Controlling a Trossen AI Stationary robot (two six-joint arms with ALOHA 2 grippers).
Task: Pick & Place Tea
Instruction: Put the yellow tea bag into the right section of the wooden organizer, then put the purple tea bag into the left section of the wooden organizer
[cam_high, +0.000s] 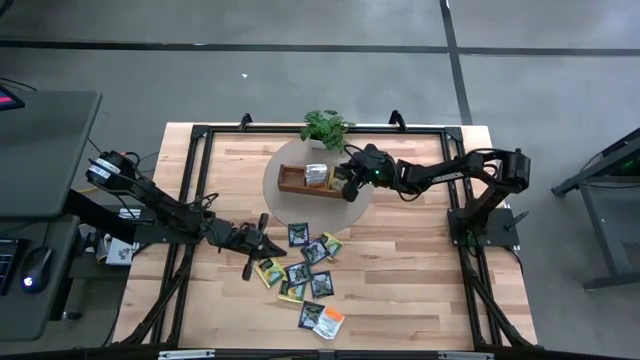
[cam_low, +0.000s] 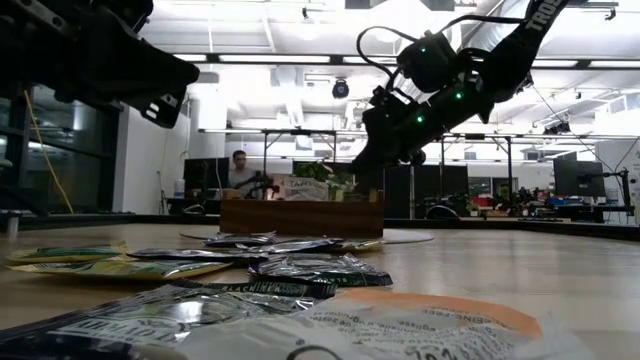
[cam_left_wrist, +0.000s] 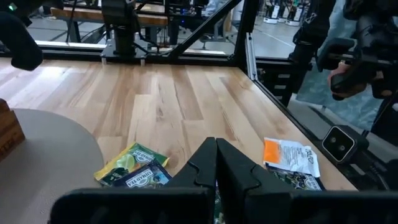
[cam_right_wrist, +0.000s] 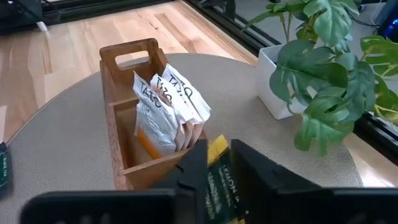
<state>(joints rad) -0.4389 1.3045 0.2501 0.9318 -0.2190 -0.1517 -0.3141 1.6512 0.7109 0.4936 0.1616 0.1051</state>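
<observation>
A yellow-green sachet (cam_right_wrist: 219, 171) sits between the fingers of the right gripper (cam_right_wrist: 217, 177), whose jaws stand a little apart with the packet still between them, poised right over the near end of the wooden tray (cam_high: 295, 180); whether they still pinch it or have just let go cannot be told. In the tray's middle compartment a few white sachets (cam_right_wrist: 168, 109) already stand upright, leaning against each other, so some of the sorting is evidently done. The tray rests on a round grey mat (cam_high: 285, 205) with a small potted plant (cam_high: 325, 125) just beside it. Most of the tea is still out on the bare worktop (cam_high: 400, 290): a loose cluster of sachets (cam_high: 300, 272) lies near the front, dark, yellow-green and white ones overlapping, with an orange-and-white one (cam_high: 331, 322) at the cluster's near edge. By this showing the job is in its early part, with about nine packets left to move. The left gripper (cam_high: 262, 247) hovers low at the edge of that cluster with its jaws fully closed and nothing held.
</observation>
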